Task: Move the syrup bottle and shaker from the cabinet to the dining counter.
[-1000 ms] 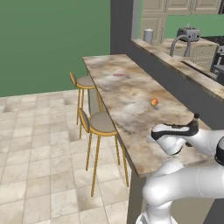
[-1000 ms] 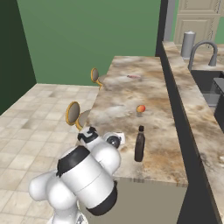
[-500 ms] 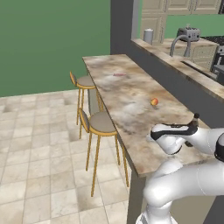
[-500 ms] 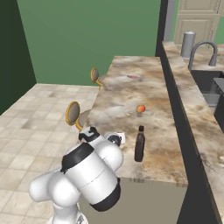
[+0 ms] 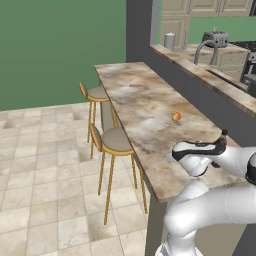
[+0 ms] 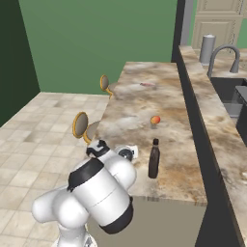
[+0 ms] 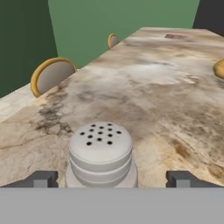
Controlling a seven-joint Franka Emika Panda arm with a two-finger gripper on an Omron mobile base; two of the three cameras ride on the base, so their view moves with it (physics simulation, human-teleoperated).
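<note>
Since the earlier frames little in the scene has shifted: the arm is hunched at the near end of the dining counter (image 6: 144, 120), and the change is at the claw (image 7: 111, 178), whose tips now stand wide, one on each side of the shaker (image 7: 101, 154) and clear of it. The shaker sits upright on the marbled surface between them, its perforated top facing the hand camera, so I judge it has just been let go. That reads as the second item delivered.

A little farther along the same surface, just beside the arm's hand, the syrup bottle (image 6: 154, 159) stands upright on the stone top, untouched; in the left base view its dark cap (image 5: 224, 133) peeks over the white wrist. With both things resting on the surface, the task looks all but finished; what remains, I would say, is to lift the claw straight away without nudging the shaker.

Beyond the bottle lies a small orange fruit (image 6: 155, 119), well apart from both. Two round stools (image 5: 114, 140) stand along the outer edge. Past the raised grey wall, a sink (image 6: 230, 92) with a curved faucet (image 6: 224, 54) holds nothing I can make out, and a grey canister (image 6: 207, 49) stands closed, its contents hidden.
</note>
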